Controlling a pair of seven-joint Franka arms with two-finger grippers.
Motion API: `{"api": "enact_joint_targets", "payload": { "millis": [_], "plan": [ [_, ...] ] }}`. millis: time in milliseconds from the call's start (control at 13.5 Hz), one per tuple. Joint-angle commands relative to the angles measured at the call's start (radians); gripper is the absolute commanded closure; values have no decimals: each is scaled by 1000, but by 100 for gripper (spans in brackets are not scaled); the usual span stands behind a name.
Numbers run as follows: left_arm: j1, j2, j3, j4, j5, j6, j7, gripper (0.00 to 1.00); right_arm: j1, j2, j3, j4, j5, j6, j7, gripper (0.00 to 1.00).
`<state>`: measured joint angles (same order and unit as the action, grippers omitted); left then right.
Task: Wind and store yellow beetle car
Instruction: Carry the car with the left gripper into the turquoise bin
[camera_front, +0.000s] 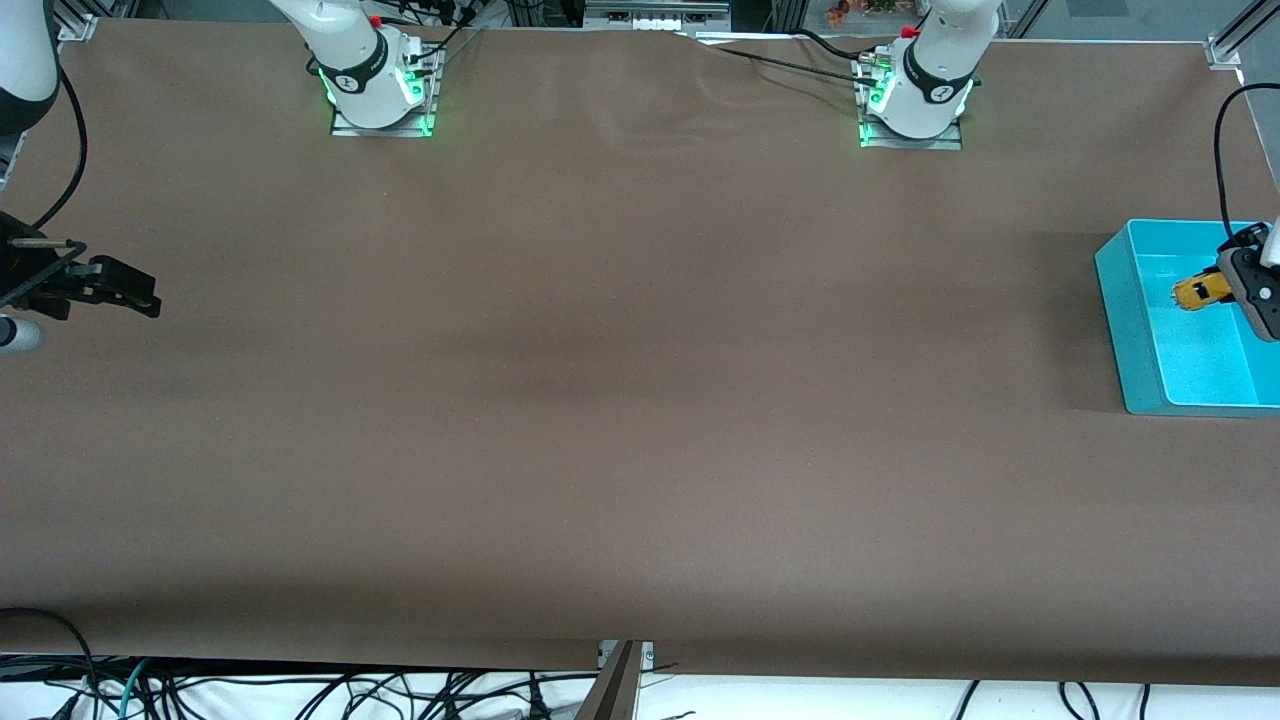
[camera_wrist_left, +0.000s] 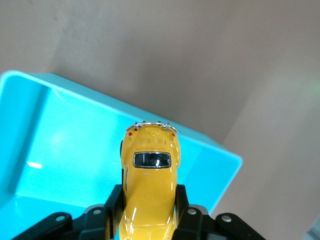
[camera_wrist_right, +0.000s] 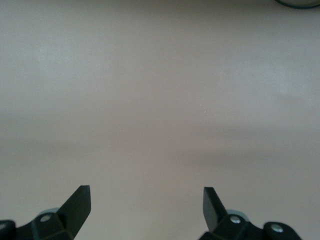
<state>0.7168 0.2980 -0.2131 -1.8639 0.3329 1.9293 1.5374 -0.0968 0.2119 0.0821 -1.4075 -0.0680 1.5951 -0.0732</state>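
Over the bin, left hand gripping car

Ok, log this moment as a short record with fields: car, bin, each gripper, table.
car: yellow beetle car clamped between the left gripper's fingers, over the bin's inside
bin: turquoise bin at the left arm's end of the table, nothing else seen in it
left gripper: left gripper shut on the car, above the bin
right gripper: right gripper open, holding nothing, waiting over bare table at the right arm's end
table: brown table
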Motion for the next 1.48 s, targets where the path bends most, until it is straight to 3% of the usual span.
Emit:
{"api": "enact_joint_targets", "payload": {
  "millis": [0, 520, 965, 1114, 1188, 1262, 1410],
  "plan": [
    [78, 72, -22, 5, 25, 95, 153, 88, 38, -45, -53, -47, 11, -3, -19, 1],
    [156, 185, -20, 2, 41, 285, 432, 86, 42, -34, -62, -39, 33, -41, -23, 1],
    [225, 253, -20, -32, 41, 391, 507, 80, 43, -26, -59, -39, 30, -32, -20, 1],
    [222, 253, -22, -32, 40, 393, 509, 67, 45, -23, -59, -39, 30, -30, -22, 1],
    [222, 253, -25, -32, 40, 393, 509, 44, 45, -22, -59, -39, 31, -30, -22, 1],
    [221, 251, -28, -31, 40, 392, 507, 0, 45, -20, -59, -39, 31, -29, -20, 1],
    [216, 242, -31, -26, 40, 384, 507, 0, 45, -22, -58, -39, 33, -29, -20, 1]
  ]
}}
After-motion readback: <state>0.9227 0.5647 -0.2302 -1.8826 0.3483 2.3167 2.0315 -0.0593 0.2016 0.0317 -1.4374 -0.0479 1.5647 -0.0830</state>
